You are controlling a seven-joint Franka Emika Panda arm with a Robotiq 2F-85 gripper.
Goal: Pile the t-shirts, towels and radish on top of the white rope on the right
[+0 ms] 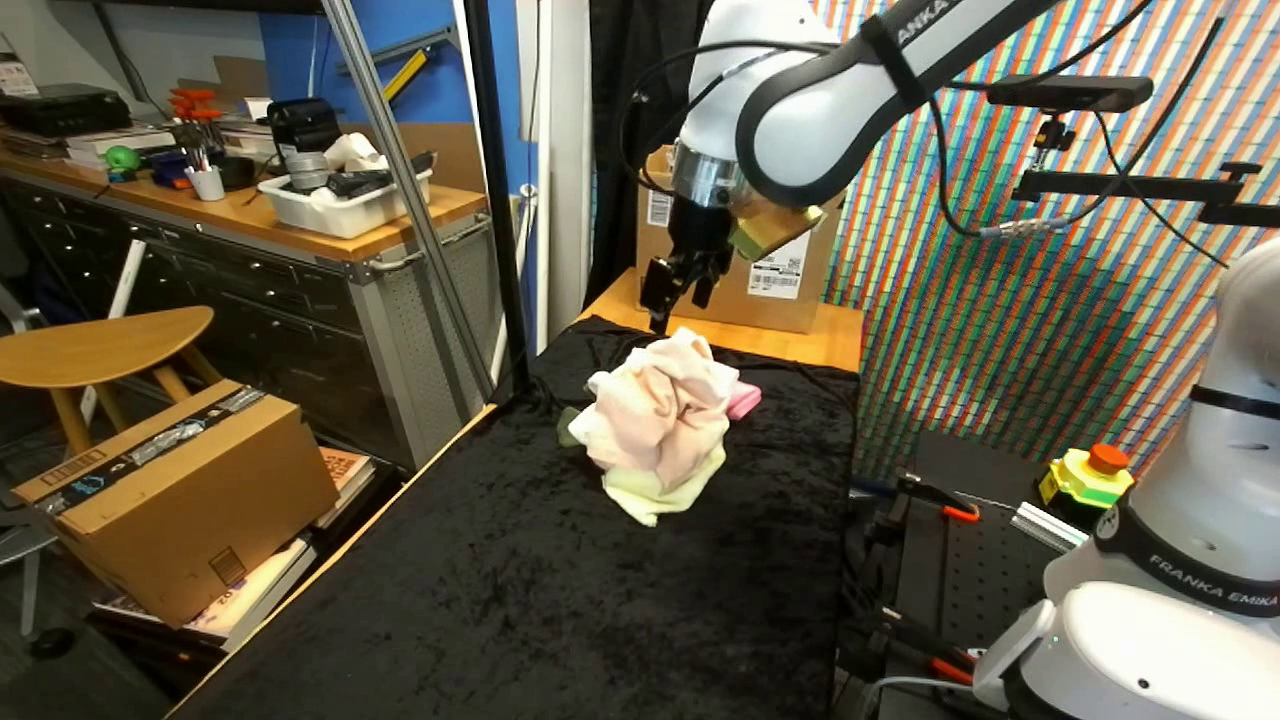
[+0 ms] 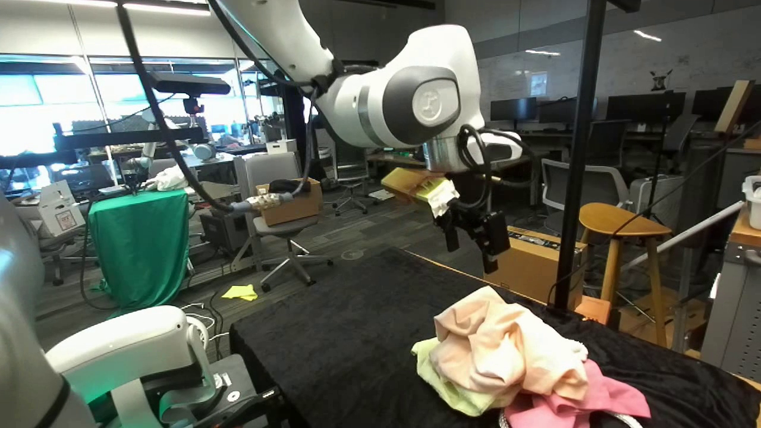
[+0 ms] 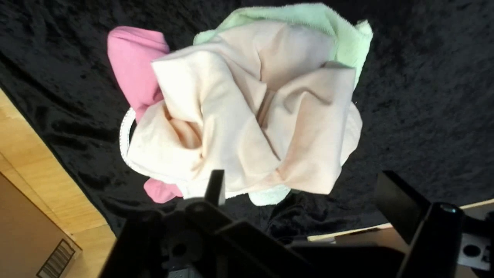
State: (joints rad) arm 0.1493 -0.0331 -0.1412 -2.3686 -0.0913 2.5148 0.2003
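Note:
A crumpled peach cloth [image 1: 660, 400] lies on top of a pile on the black-covered table; it also shows in an exterior view [image 2: 499, 345] and the wrist view [image 3: 247, 116]. A light green towel [image 3: 353, 42] sticks out under it, as does a pink cloth [image 3: 133, 65]. Part of the white rope [image 3: 126, 131] shows at the pile's edge; the rest is hidden. A small dark green thing [image 1: 568, 427] peeks out; I cannot tell what it is. No radish shows. My gripper [image 3: 301, 175] is open and empty above the pile, apart from it; both exterior views show it [image 1: 682, 297] [image 2: 471, 255].
The black table cover [image 1: 600, 600] extends in front of the pile. A cardboard box [image 1: 725, 305] stands on wood behind the table. A dark upright post [image 2: 574, 196] stands beside the table edge. Another cardboard box [image 1: 200, 490] lies low beside the table.

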